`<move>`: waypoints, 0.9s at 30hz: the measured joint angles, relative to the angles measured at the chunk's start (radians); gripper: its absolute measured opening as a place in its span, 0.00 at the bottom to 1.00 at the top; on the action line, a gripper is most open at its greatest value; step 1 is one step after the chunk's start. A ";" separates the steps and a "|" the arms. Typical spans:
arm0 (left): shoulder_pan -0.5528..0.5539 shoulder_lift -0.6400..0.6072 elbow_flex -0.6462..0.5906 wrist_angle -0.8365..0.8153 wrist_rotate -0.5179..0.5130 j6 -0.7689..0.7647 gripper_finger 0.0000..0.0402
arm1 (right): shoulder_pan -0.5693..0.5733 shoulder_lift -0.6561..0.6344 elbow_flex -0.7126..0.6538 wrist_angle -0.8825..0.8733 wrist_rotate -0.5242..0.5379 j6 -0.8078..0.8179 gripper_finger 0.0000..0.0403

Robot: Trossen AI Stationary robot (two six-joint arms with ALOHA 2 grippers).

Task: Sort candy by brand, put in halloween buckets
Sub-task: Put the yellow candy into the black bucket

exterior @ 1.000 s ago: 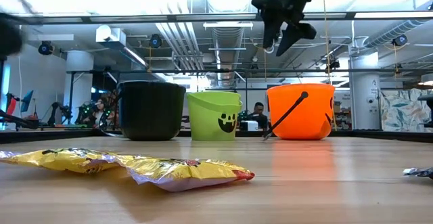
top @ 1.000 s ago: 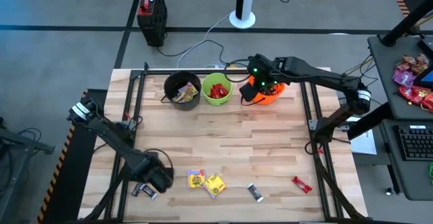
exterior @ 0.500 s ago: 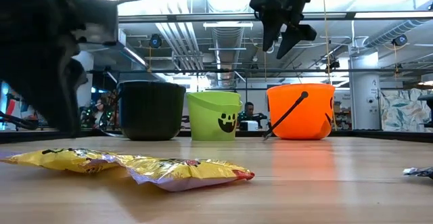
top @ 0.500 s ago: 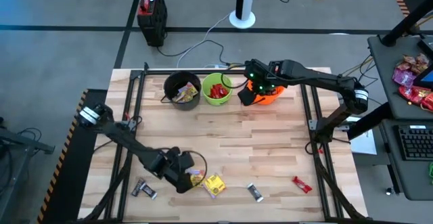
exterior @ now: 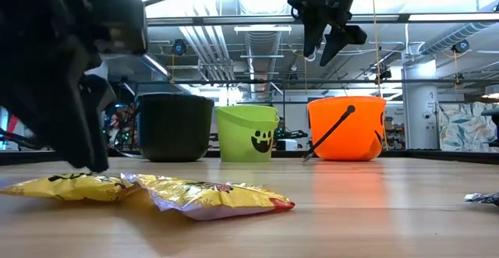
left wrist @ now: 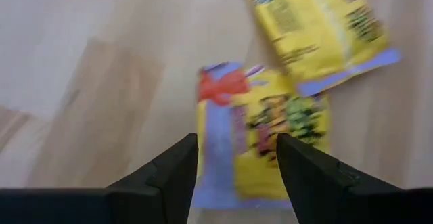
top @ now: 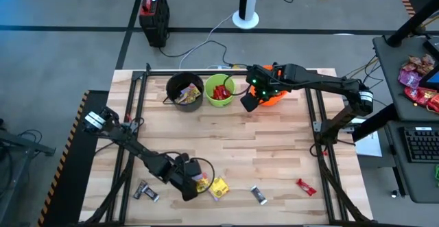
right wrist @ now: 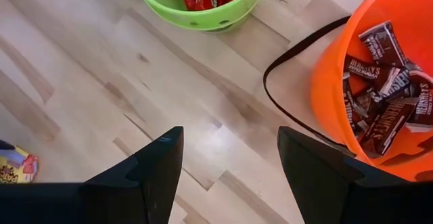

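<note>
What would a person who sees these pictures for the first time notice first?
Probably the three buckets in a row at the table's far edge: the black bucket, the lime green bucket holding red bars, and the orange bucket holding dark brown bars. Next, the left tool, open, low over a yellow packet near the front edge. The right tool, open and empty, hangs beside the orange bucket.

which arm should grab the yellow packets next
The left. Its pincer hangs open right over the nearer yellow packet at the table's front. The right pincer is open and empty, up by the orange bucket, far from both packets.
</note>
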 joint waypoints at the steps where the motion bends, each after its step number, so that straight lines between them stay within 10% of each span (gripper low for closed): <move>1: -0.001 -0.001 0.000 0.019 0.000 0.000 0.46 | 0.000 0.000 0.000 -0.001 0.000 0.000 0.58; 13: -0.002 0.093 0.006 0.087 0.003 0.018 0.44 | 0.018 0.000 0.000 -0.005 0.000 -0.002 0.58; 21: -0.008 0.083 0.003 0.083 0.006 0.031 0.06 | 0.029 0.000 -0.001 -0.004 0.000 -0.003 0.58; 27: -0.010 0.031 -0.001 0.056 0.029 0.030 0.04 | 0.028 0.000 -0.001 -0.004 0.001 -0.011 0.58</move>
